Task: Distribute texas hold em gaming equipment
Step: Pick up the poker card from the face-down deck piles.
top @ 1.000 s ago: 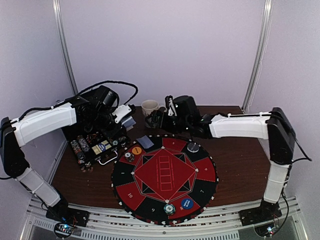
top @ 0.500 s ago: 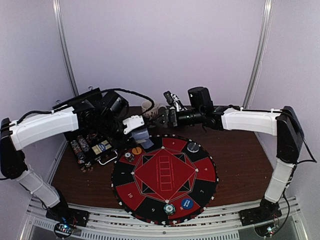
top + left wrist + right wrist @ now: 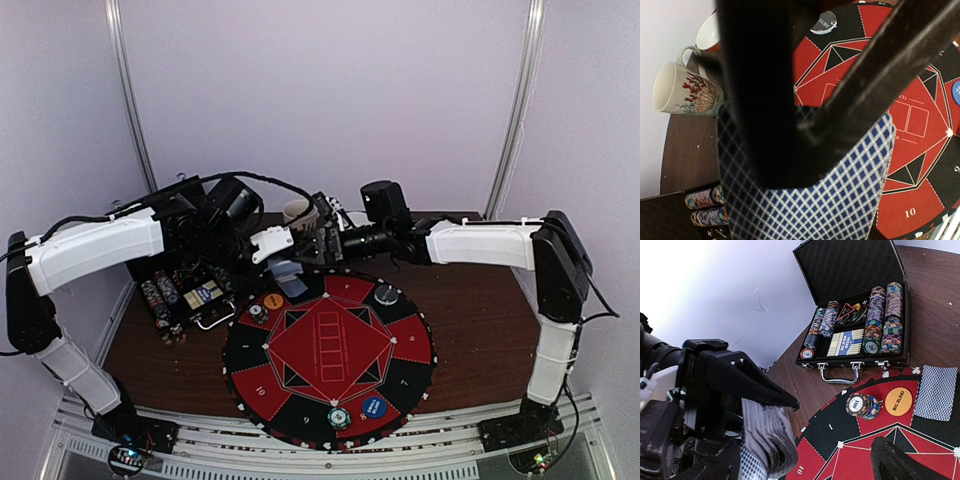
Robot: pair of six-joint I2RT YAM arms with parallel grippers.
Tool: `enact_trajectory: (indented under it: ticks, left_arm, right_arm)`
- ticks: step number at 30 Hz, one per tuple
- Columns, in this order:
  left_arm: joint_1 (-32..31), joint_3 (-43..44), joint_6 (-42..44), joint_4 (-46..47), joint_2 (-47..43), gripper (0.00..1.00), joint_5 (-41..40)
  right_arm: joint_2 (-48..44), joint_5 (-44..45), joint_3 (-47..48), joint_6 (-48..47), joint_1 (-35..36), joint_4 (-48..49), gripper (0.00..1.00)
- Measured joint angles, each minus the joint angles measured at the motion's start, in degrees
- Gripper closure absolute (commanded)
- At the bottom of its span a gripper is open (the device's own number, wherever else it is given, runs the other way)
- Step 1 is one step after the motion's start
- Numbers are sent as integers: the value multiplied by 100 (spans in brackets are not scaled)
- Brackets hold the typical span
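Note:
My left gripper [image 3: 280, 262] is shut on a deck of playing cards [image 3: 805, 200] with blue-checked backs, held above the far left edge of the round mat [image 3: 330, 345]. In the right wrist view the deck [image 3: 767, 435] shows edge-on between the left fingers. My right gripper [image 3: 324, 240] is open and empty just right of the deck; one finger [image 3: 900, 462] shows. One card [image 3: 936, 392] lies face down on the mat, beside an orange "Big Blind" disc [image 3: 898, 401] and a chip stack [image 3: 862, 406]. A dark disc [image 3: 386, 294], a blue disc [image 3: 372, 407] and another chip stack [image 3: 338, 417] also sit on the mat.
An open black case [image 3: 855, 270] with rows of chips and a metal handle stands left of the mat. A white mug [image 3: 685, 95] with a red pattern stands behind the grippers. The brown table [image 3: 490, 330] ends at a rail along the near edge.
My left gripper carried the deck right and forward from over the case to the mat's far edge. My right gripper lifted, then came left and closer to the deck.

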Motion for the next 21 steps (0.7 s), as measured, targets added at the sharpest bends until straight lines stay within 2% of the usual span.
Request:
enact_trajectory:
  ticks: [15, 21]
  left_arm:
    - [-4, 37, 13, 2, 72, 50, -39]
    - [-4, 31, 22, 2, 103, 50, -125]
  right_arm:
    - [170, 72, 210, -264, 50, -446, 66]
    - [155, -24, 302, -284, 50, -645, 75]
